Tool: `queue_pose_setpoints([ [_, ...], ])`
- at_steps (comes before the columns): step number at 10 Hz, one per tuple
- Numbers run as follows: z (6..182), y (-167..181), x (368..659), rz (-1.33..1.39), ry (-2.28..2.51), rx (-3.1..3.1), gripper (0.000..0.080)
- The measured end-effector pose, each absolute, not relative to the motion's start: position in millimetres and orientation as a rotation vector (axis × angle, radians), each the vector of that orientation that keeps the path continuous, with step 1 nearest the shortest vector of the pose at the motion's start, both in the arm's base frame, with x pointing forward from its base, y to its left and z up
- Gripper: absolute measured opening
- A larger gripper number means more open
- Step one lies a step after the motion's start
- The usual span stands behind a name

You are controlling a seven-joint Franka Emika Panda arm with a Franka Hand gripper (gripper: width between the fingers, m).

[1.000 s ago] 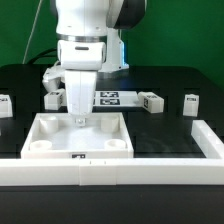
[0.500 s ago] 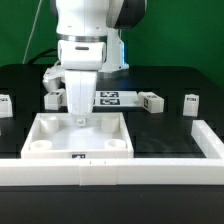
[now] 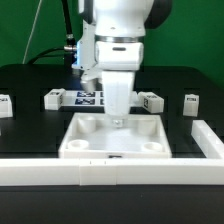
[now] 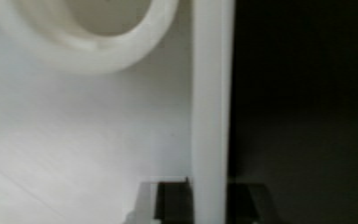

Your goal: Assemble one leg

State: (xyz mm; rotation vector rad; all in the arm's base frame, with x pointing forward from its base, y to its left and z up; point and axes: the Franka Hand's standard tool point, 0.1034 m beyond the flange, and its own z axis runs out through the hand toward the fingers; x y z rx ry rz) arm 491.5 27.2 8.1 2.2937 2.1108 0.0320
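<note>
The gripper (image 3: 118,121) pinches narrow on the thin far wall of the smooth white tabletop (image 3: 115,140), a square tray with round corner sockets. A leg (image 3: 150,101), a small tagged white block, sits on the black desk (image 3: 30,80) just beyond, toward the exterior view's right.

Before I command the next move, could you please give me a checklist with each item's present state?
1. Gripper at far wall of the wide flat white tabletop: ok.
2. Fingers closed on that wall, wrist view: ok.
3. Round corner socket unobstructed: ok.
4. Small white tagged leg in the gripper: not ok, it lies apart behind the tabletop.
5. Leg seated in a socket: not ok.
</note>
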Motion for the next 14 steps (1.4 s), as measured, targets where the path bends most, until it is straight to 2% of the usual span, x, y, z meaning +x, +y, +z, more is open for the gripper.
queue_pose_setpoints([
  [3, 8.7, 54, 500, 0.048, 2.141, 2.269, 0.0054],
  [6, 8.3, 53, 499, 0.047, 2.14, 2.27, 0.0054],
  [9, 8.1, 72, 500, 0.066, 2.177, 2.248, 0.0054],
  [13, 8.0, 72, 501, 0.061, 2.178, 2.249, 0.0054],
  [14, 7.8, 72, 501, 0.06, 2.178, 2.25, 0.0122],
])
